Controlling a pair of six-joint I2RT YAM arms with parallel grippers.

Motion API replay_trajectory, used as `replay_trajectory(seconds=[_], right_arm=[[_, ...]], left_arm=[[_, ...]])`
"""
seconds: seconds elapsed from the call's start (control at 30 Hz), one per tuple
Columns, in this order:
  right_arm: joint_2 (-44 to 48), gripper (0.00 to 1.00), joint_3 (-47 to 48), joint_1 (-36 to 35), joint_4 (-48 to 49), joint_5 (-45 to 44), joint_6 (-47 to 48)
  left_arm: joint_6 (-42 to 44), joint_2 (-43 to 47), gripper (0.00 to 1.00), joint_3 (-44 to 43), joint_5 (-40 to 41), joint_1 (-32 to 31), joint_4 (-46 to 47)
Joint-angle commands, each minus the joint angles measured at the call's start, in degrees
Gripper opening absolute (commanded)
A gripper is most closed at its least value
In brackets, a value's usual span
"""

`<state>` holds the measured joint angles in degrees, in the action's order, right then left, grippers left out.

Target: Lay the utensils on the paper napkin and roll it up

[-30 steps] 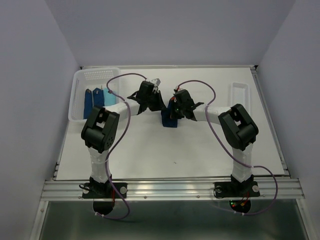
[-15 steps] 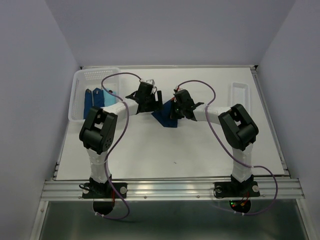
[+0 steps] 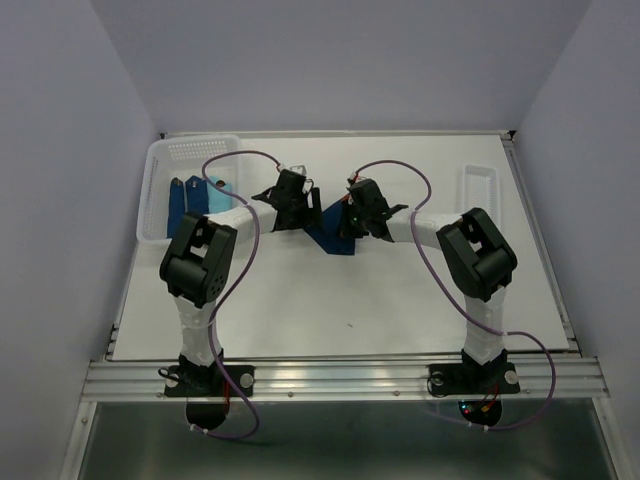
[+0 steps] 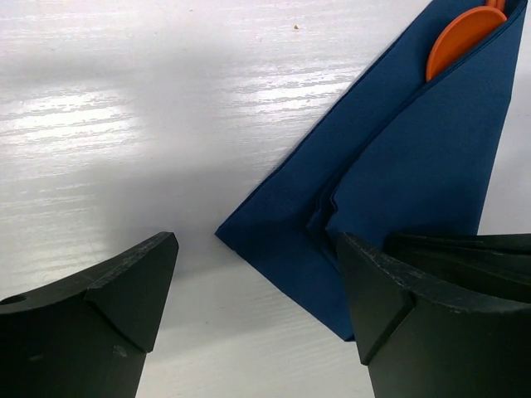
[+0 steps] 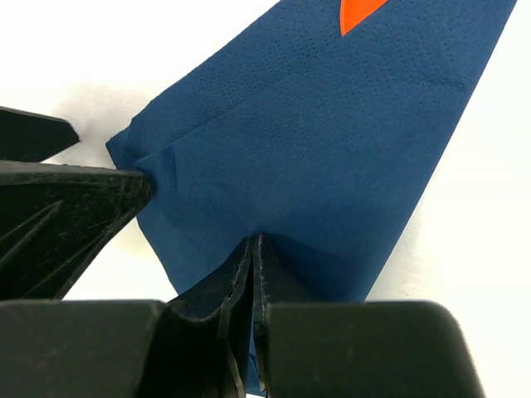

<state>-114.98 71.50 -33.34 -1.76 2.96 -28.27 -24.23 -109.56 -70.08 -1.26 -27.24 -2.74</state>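
1. Basket (image 3: pixel 165 160): white, perforated, at the far left corner of the table. It holds two dark blue bundles (image 3: pixel 176 208) and a light blue roll (image 3: pixel 217 190), partly hidden by the left arm.

2. Left gripper (image 3: pixel 297 200): fingers (image 4: pixel 108 307) spread wide, holding nothing. The near corner of the napkin lies on the table between them. In the left wrist view one finger overlaps the napkin's edge; whether it presses on the paper cannot be told. In the right wrist view a tip of this gripper (image 5: pixel 75 207) meets the napkin's left corner.

3. Paper napkin (image 3: pixel 330 228): dark navy, at the table's middle between the two gripper heads, folded into a long tapering shape with layered creases. An orange utensil (image 4: pixel 465 37) shows at its far end, tucked under a flap.

4. Right gripper (image 5: pixel 255 274): fingers closed narrow, the tips resting on top of the napkin.

5. Tray (image 3: pixel 481 185): clear, narrow, near the right edge.

6. Table (image 3: pixel 350 290): white, glossy, faintly streaked, with an aluminium rail at the near edge.

7. Walls: plain pale lavender-grey on three sides.
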Motion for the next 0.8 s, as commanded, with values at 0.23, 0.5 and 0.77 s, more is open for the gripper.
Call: replay_trajectory(seconds=[0.23, 0.5, 0.77], right_arm=[[-0.7, 0.07, -1.7, 0.0, -6.7, -0.7, 1.8], [-0.2, 0.07, -2.1, 0.0, -6.7, -1.1, 1.9], [-0.2, 0.07, -2.0, 0.0, -6.6, -1.0, 1.9]], left_arm=[[-1.7, -2.6, 0.8, 0.6, -6.6, 0.2, 5.3], [-2.2, -1.8, 0.59, 0.7, -8.5, 0.1, 6.8], [-2.4, 1.2, 0.25, 0.7, -8.4, 0.1, 6.9]])
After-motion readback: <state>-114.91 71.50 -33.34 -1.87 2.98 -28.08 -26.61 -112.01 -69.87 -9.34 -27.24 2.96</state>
